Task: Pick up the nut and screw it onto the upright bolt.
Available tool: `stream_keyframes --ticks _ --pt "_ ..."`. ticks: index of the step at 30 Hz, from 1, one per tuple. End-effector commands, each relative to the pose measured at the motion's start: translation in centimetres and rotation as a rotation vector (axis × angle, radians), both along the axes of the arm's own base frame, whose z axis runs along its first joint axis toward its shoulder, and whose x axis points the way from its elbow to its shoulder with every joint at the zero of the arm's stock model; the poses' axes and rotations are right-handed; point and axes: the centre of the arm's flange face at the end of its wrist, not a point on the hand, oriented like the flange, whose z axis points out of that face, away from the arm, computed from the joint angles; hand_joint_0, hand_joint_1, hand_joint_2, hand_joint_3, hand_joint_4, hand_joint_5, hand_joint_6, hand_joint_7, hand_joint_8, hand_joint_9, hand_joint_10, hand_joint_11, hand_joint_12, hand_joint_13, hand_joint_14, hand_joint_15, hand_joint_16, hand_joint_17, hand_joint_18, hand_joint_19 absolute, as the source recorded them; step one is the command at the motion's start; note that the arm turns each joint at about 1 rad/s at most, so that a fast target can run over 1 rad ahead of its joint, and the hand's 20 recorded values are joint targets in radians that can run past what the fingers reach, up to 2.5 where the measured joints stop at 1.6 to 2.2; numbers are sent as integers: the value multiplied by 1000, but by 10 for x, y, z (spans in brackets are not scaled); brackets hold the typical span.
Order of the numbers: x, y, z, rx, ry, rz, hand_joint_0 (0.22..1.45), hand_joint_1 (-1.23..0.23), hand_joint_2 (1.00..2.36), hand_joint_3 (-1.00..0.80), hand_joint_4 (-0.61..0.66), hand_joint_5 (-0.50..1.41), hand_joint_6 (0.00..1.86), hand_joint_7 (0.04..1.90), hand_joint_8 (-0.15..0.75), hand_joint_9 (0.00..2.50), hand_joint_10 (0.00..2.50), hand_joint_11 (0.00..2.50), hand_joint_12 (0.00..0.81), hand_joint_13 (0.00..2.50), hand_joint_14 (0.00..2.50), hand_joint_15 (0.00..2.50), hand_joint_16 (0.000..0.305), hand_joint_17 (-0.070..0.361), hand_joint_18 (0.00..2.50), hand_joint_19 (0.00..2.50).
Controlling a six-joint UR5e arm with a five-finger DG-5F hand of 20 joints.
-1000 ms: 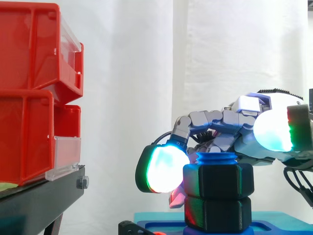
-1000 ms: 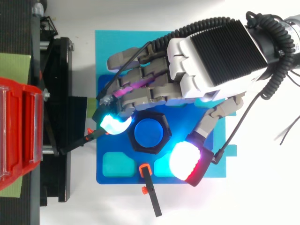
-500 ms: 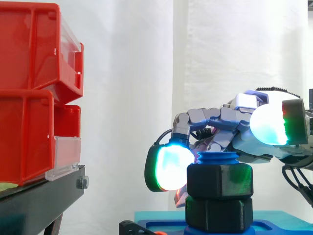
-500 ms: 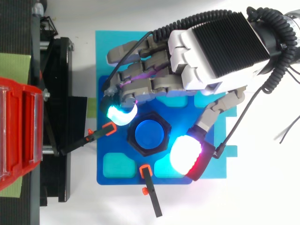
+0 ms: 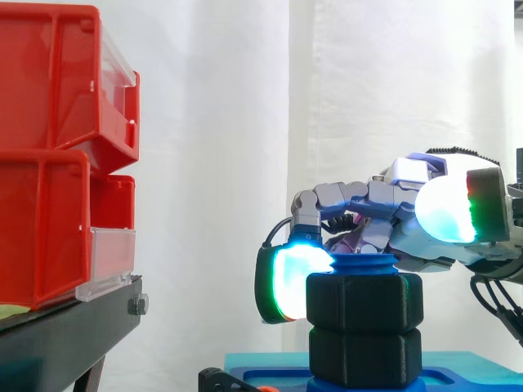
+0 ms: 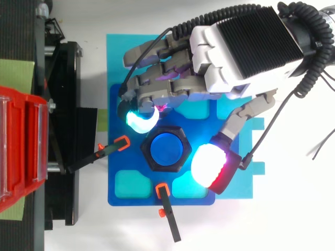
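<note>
Above the hand the air is open along the curtain. Just below and ahead of it, the bolt with its nut over a second nut bars the way down to the base. Farther ahead, a clear gap runs to the stand and bins, well apart. One clamp reaches from the stand to the base. Another clamp lies low beside the bolt. Past the base, beside the hand, the tabletop is bare.
</note>
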Motion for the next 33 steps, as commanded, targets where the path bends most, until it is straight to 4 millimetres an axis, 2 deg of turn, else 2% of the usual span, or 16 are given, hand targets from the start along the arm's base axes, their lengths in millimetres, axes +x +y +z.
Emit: stream_keyframes --ticks 1,16,21,29,33 --pt "0 -3 0 0 -1 -3 478 -261 1000 -500 130 57 526 1405 257 1230 3 111 283 776 0 0 27 61 497 0" --pt "-2 -7 0 -3 0 -4 490 -301 1000 -500 78 93 553 1375 122 1611 5 150 210 985 0 0 20 45 763 0" --pt "-2 -8 0 -2 -1 -5 487 -301 1000 -500 71 94 559 1375 129 1669 5 160 195 1020 0 0 18 42 805 0" --pt "-2 -9 1 5 -1 -5 468 -230 1000 -500 105 71 500 1456 244 1571 7 204 241 943 0 0 23 51 693 0" --pt "0 -10 6 24 -3 1 465 -216 1000 -500 126 42 503 1353 252 1514 7 202 252 913 0 0 24 53 665 0"
